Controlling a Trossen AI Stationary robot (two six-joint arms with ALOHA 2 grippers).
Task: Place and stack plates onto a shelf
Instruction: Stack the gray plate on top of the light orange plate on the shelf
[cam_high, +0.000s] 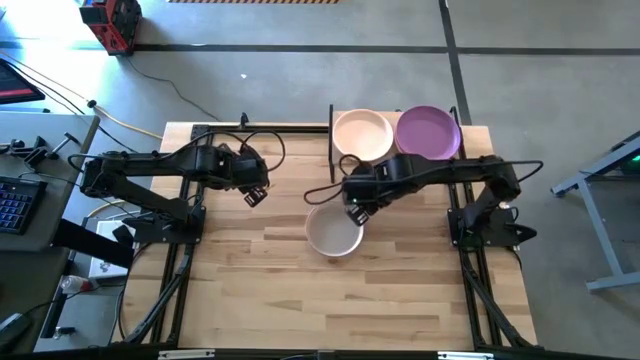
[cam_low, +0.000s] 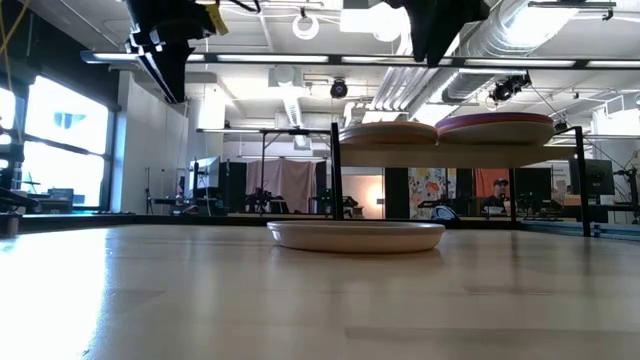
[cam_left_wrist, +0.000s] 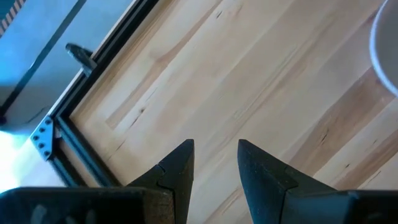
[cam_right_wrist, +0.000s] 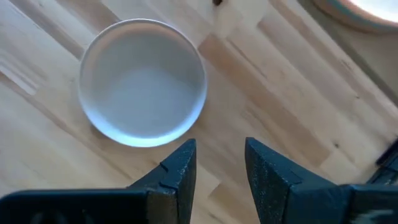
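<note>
A round, shallow off-white plate with a matte surface lies on the pale wooden tabletop. The right gripper hangs above its rim, fingers slightly parted, empty. Peach and purple plates sit on the shelf.

The high view looks down at a slant on the whole light-wood tabletop. The low view sits at board level, facing across into the room. Each wrist view looks down past its own dark fingers. The round off-white plate shows in the high, low and right wrist views.
</note>
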